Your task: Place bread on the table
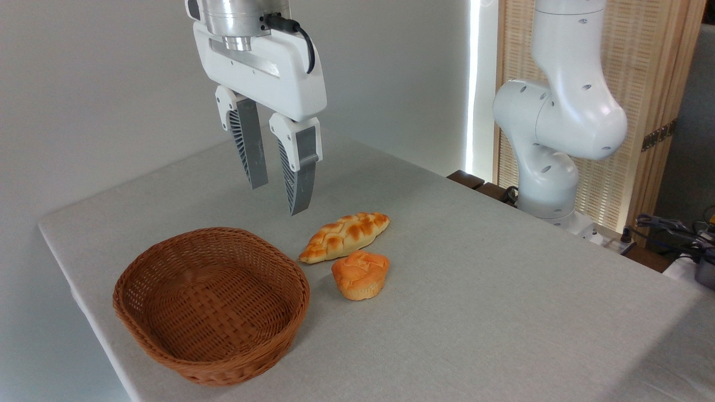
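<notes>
Fixed camera: the tool [279, 198] hangs above the table [475, 290] with its fingers fully parted, holding nothing. The bread [343, 237] lies flat on the table just right of the wicker basket [167, 340] — apart from its rim — below and right of the tool tips. A round orange bun [360, 274] sits just in front of the bread, near-touching — contact unclear.

The arm [558, 111] is glossy white, built of rounded segments with small dark recessed holes. Its end effector [279, 192] has a white body under a silver metal collar, a black cable, and two grey ribbed fingers [249, 145].
</notes>
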Controlling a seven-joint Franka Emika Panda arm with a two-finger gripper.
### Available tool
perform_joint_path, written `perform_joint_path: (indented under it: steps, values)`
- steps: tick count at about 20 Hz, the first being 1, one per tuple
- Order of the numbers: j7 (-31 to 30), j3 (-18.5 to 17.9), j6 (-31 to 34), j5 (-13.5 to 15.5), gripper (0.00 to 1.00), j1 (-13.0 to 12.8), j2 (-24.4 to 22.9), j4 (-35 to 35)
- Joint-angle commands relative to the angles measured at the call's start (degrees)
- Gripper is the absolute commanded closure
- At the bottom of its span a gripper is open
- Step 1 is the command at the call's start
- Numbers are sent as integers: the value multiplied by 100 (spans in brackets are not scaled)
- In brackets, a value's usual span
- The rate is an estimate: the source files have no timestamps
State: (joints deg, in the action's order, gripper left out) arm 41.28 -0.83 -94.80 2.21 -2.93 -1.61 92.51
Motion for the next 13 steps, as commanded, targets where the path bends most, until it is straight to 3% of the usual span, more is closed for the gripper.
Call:
perform_joint_path:
  steps: [1,13]
  values:
    - [83,-49,268,-273,0,-103,56,-137]
    - [65,-49,286,-309,0,-138,65,-146]
